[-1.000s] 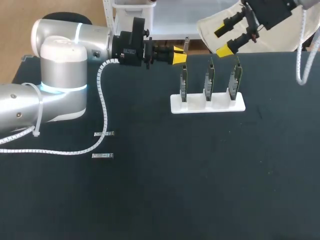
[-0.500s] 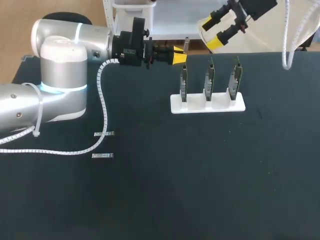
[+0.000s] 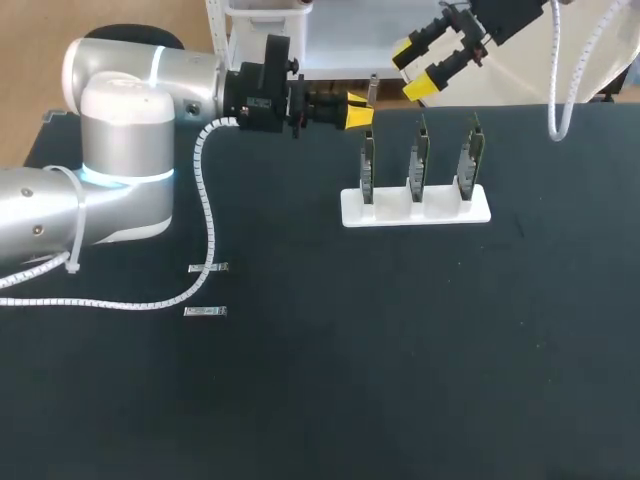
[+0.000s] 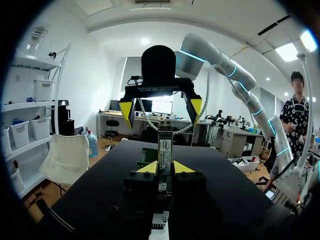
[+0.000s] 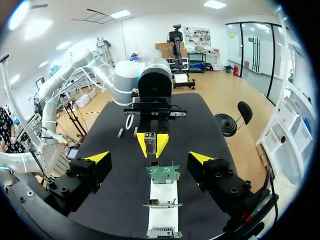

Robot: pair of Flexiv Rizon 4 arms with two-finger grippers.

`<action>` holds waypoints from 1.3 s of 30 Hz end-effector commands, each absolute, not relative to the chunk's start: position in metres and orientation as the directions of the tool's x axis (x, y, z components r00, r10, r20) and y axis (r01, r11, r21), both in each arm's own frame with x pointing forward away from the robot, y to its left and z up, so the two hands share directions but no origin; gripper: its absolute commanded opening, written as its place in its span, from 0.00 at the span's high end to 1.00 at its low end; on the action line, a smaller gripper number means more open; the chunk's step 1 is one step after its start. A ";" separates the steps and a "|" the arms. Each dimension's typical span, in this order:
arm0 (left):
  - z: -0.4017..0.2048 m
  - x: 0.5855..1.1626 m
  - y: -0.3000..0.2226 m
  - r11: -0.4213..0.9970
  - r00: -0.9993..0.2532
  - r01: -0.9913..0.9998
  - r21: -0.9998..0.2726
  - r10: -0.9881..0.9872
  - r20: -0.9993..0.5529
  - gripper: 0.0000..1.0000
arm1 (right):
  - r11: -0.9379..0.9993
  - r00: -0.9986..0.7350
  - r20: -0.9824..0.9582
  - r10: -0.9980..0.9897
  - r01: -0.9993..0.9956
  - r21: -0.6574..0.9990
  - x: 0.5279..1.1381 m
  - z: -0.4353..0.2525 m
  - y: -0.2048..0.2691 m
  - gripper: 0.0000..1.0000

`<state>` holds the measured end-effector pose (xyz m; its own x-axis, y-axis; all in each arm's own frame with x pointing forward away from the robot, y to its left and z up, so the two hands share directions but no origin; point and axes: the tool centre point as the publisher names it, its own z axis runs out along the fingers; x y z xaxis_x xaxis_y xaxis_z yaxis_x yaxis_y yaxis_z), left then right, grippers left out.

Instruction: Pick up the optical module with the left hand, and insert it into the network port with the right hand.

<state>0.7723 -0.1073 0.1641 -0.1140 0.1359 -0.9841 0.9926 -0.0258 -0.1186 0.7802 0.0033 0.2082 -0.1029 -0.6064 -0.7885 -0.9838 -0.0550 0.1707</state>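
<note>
The near half of the counter (image 3: pixel 400 380) is bare dark mat, so either arm has room to swing low there. Toward its left edge lie two small metal pieces (image 3: pixel 207 268), apart from each other and close beside the left arm's spiral-wrapped cable (image 3: pixel 205 200). They are probably spare modules, parked out of the working lane.

Further back, right of the middle, a white holder (image 3: pixel 415 210) keeps three network cards (image 3: pixel 420 160) standing on edge in a row. Their ports are probably set that way to be reached from above.

At the far edge the left claw (image 3: pixel 357 111) is clenched on the optical module (image 4: pixel 165 150), with both yellow tips pressing its sides. It holds the module up off the counter, just beside the leftmost card, and most of the body is exposed. That looks like an offer for a second grip.

Beyond the edge the right claw (image 3: pixel 412 68) hangs released, with fingers spread wide and facing the module. The gap between the two claws is small, and the cards stand just below it, so the handover likely wants a level approach.
</note>
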 end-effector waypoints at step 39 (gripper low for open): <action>0.164 0.774 -0.108 -0.029 -0.114 0.993 -0.119 0.136 -0.984 1.00 | -0.011 -0.086 -0.804 -0.589 -0.993 0.114 0.778 0.206 0.040 0.00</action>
